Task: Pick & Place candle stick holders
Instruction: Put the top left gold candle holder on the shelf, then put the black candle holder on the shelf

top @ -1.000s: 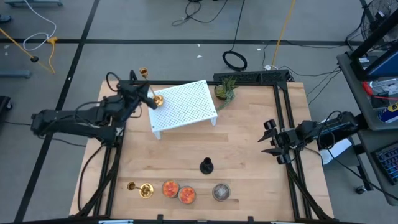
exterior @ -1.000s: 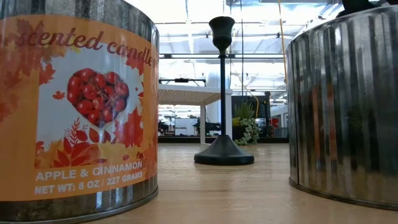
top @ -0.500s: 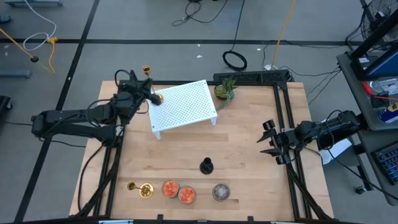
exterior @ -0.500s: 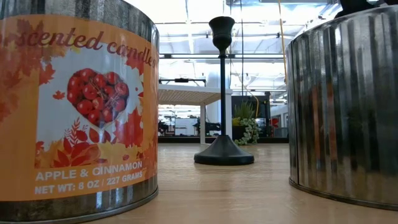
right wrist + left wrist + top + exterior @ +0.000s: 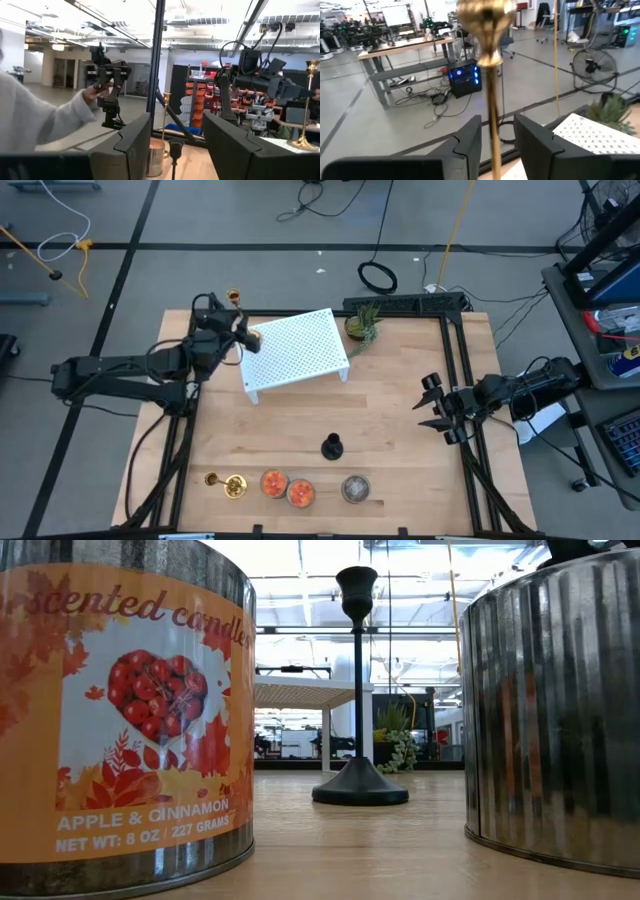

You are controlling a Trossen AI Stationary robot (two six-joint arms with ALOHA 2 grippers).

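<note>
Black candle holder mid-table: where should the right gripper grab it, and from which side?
Grip the black candle holder on its thin stem, above the flared base. It stands upright, so come in level from the right gripper side, fingers straddling the stem; the base looks too wide.

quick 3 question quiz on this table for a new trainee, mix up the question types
1. True or false: the black holder stands upright.
2. Where is the gold holder outside the left gripper's jaws? A: on the white rack. B: on the table beside the candles. C: on the floor.
3. Fill in: the left gripper's jaws stand ___ on either side of the gold stem.
Key: 1 true; 2 B; 3 open.
</note>
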